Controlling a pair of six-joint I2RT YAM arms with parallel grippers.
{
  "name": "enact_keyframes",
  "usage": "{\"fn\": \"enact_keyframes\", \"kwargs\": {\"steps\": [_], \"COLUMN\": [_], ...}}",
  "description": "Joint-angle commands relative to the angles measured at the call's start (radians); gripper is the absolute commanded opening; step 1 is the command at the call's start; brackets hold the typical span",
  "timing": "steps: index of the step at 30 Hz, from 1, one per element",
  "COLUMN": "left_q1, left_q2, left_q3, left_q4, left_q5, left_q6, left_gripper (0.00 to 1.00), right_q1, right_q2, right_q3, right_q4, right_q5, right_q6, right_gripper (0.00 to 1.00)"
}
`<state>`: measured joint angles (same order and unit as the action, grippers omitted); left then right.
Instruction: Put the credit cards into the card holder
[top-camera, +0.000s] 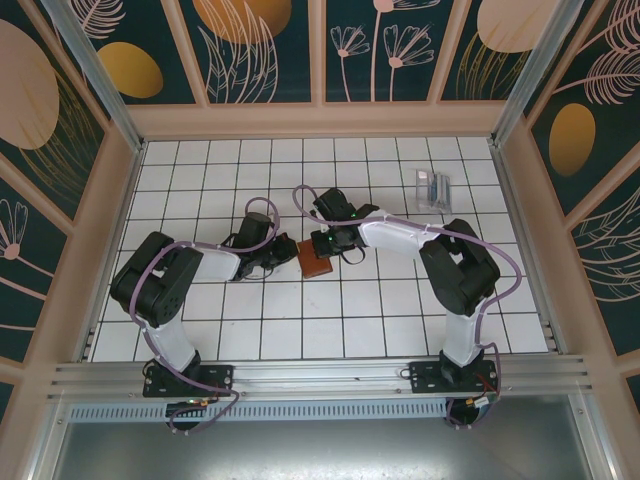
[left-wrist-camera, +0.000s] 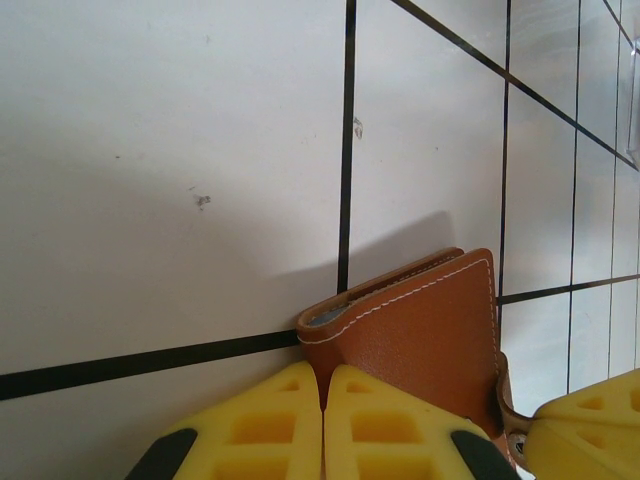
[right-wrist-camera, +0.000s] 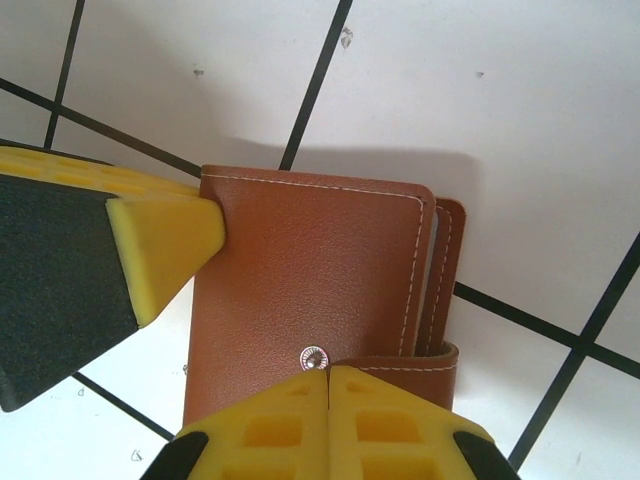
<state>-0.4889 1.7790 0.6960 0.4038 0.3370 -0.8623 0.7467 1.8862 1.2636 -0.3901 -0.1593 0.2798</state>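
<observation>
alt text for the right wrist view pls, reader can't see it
A closed reddish-brown leather card holder sits on the white tiled table, seen from above. The right gripper has its yellow jaws shut at the snap, and the left gripper touches the holder's left side.

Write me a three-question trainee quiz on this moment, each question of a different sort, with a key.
1. True or false: the credit cards are inside the card holder.
2. Multiple choice: the card holder is A) folded closed, lying on the tiles; B) spread open, lining up; C) lifted clear of the tiles.
3. Fill the gap: the left gripper and the right gripper, both at the holder, have their jaws ___.

Key
1. False: the cards lie apart from it, toward the far right in the top view.
2. A.
3. Shut.
</observation>
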Motion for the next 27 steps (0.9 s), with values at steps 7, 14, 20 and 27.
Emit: {"fn": "enact_keyframes", "kwargs": {"steps": [7, 14, 20, 27], "left_q1": [0.0, 0.0, 0.0, 0.0], "left_q2": [0.031, 0.022, 0.025, 0.025], "left_q3": [-0.002, -0.011, -0.009, -0.009], "left_q4": [-0.067, -0.064, -0.061, -0.062], "left_q5": [0.011, 0.012, 0.014, 0.016], "left_q6": [0.007, 0.004, 0.003, 0.005], "left_gripper": [0.07, 0.07, 0.07, 0.06], "right_q1": [0.003, 0.01, 0.01, 0.01], "right_q2": [0.046, 0.052, 0.044, 0.031], "right_q3": [0.043, 0.046, 0.046, 0.044], "right_q4": [0.012, 0.005, 0.003, 0.003], "right_q5": [-0.037, -0.018, -0.007, -0.003], "right_q6": [0.021, 0.024, 0.027, 0.026], "right_gripper": [0.0, 0.12, 0.17, 0.29]}}
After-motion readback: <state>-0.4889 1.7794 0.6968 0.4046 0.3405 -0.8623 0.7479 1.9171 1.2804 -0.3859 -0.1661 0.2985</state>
